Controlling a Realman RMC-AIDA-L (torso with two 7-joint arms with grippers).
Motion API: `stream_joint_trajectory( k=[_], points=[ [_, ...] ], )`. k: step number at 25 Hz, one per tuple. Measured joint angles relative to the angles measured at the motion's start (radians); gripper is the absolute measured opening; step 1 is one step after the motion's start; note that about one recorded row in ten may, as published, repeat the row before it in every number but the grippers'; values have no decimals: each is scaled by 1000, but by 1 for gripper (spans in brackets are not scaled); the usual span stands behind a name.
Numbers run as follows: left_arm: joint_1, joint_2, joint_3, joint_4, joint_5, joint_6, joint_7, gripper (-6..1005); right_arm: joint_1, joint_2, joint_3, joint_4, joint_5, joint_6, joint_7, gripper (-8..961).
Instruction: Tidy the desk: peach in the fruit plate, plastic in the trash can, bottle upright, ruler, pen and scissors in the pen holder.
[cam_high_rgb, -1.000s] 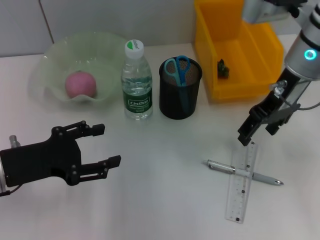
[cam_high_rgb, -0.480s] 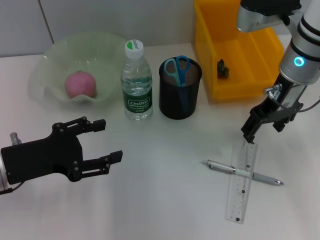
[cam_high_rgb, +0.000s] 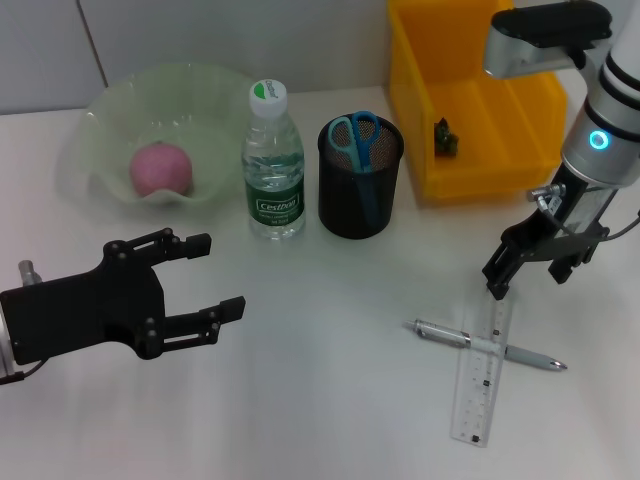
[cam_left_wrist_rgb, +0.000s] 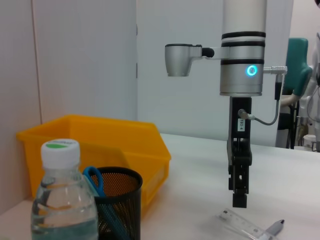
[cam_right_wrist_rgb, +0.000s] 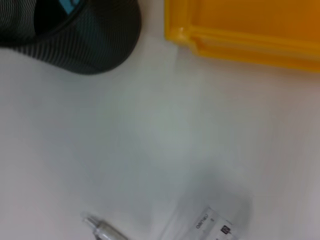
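Over the far end of the clear plastic ruler (cam_high_rgb: 483, 370), the right gripper (cam_high_rgb: 497, 285) hangs, jaws open. A silver pen (cam_high_rgb: 490, 345) lies crossed under the ruler. Near left, the left gripper (cam_high_rgb: 212, 282) hovers spread.

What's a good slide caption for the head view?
Right gripper poised above the ruler crossing the pen; left gripper idle, open.

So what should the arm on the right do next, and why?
Probably lower the right gripper onto the far end of the ruler: it hangs just above that end, and ruler and pen lie crossed on the table, outside the pen holder.
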Motion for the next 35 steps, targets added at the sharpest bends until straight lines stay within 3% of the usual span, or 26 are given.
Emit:
stream_joint_trajectory(
  k=[7, 17, 26, 35],
  points=[
    [2, 0, 0, 21, -1, 10, 6, 813, -19, -5, 36, -23, 1, 13, -37, 817],
    [-2, -5, 0, 20, -4, 29, 0, 813, 2, -2, 30, -102, 65, -17, -530, 817],
    [-22, -10, 3, -19, -19, 17, 7, 812, 52, 55, -41, -177, 66, -148, -973, 817],
    [-27, -12, 6, -87, -120, -48, 22, 812, 31, 62, -188, -290, 57, -191, -1304, 815]
  ],
)
